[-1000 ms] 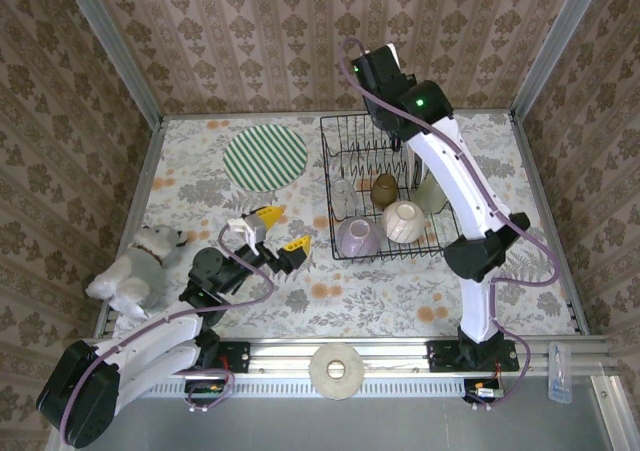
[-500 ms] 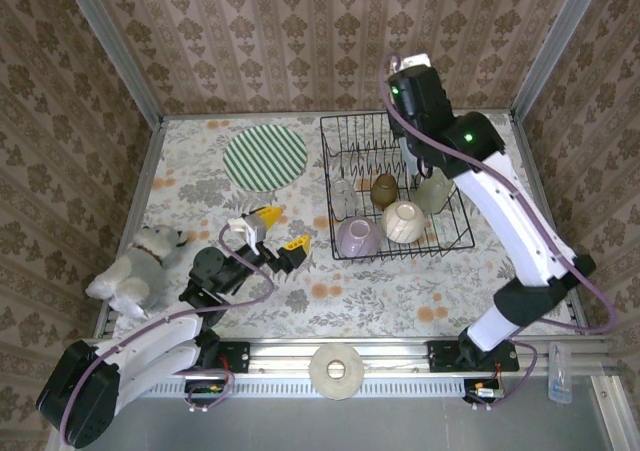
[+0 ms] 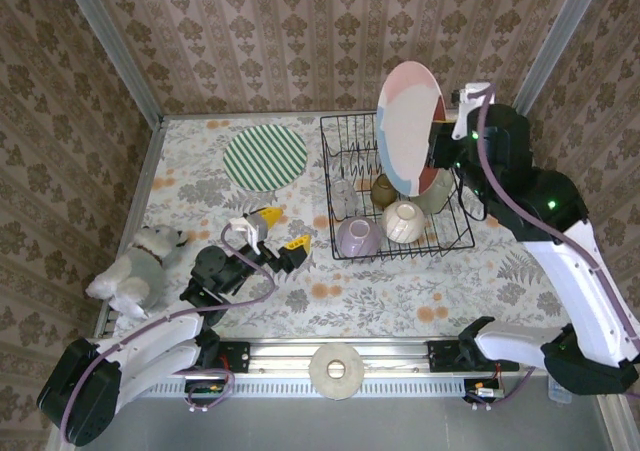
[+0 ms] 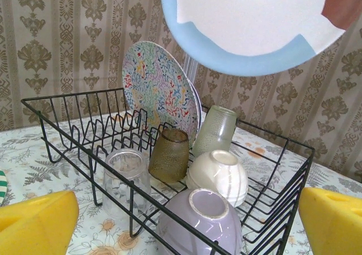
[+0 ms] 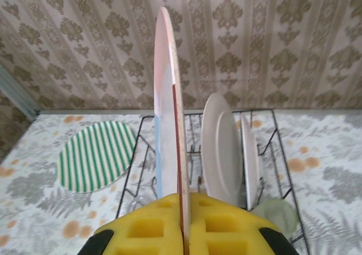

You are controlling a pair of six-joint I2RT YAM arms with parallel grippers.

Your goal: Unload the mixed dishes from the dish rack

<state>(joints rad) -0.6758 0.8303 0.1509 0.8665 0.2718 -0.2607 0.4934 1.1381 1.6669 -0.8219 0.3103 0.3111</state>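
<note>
Brown damask wallpaper (image 3: pixel 250 41) lines the walls on three sides, and the surface (image 3: pixel 400 291) carries a pale cloth printed with grey leaves and orange flowers. A white plush dog (image 3: pixel 135 266) sits by its left edge, and a pale ring-shaped disc (image 3: pixel 338 370) lies on the metal rail between the arm bases.

The black wire dish rack (image 3: pixel 326 171) stands right of the middle of the surface. The right end effector (image 5: pixel 184 221) is closed on the rim of the pink-and-red plate (image 3: pixel 408 126), holding it on edge in the air above the rack, clear of the wires. Its face is pale pink-white, with a light blue band and a brown-red patch along the lower rim.

In the rack's near row, the lilac bowl (image 3: pixel 357 237) and cream bowl (image 3: pixel 404 221) rest upside down. Behind them stand the small clear glass (image 3: pixel 343 196), amber cup (image 3: pixel 384 189) and pale green tumbler (image 4: pixel 218 129), also inverted. A plate with a multicoloured pattern (image 4: pixel 161 91) stands upright among the prongs.

The green-striped plate (image 3: pixel 265 158) lies flat on the surface, left of the rack. The left end effector (image 3: pixel 280 229) hovers low near the rack's front left corner, its yellow fingers spread wide and holding nothing.
</note>
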